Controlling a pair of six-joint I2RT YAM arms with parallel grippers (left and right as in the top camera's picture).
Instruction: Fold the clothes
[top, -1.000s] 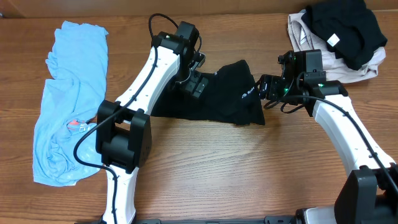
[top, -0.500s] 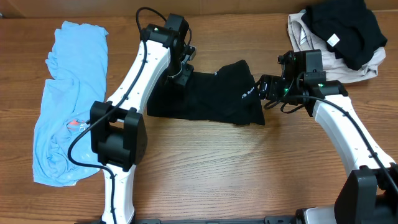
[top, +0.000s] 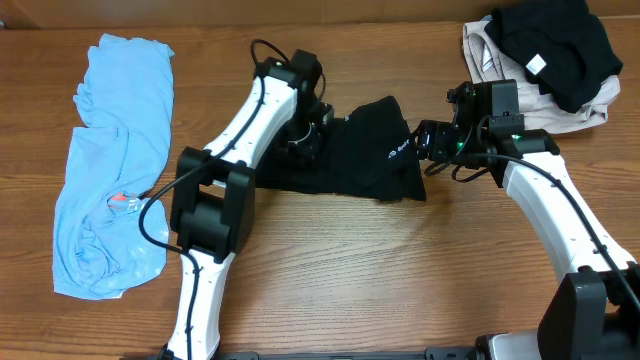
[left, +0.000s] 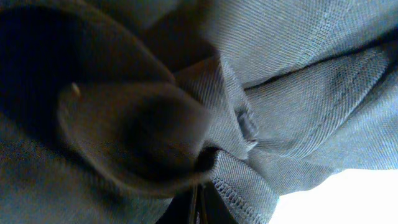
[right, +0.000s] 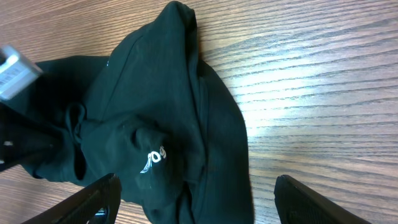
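Four garments were there: one light-blue shirt (top: 110, 170) at nine o'clock, one black shirt (top: 365, 160) at centre, one black garment (top: 560, 45) and one beige garment (top: 480, 55) at two o'clock.

Black garment (top: 370, 155) is matt cloth, fine twill weave up close. Table (top: 400, 280) is smooth wood grain, slight sheen. Blue garment (top: 110, 170) is soft matt fabric, arm shells (top: 245, 115) glossy white plastic.

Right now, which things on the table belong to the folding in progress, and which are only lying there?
In the job:
black garment in the middle
left gripper, pinching its bunched cloth
right gripper, open at its right end

Lying about:
light blue garment at the left
pile of black and beige clothes in the far right corner
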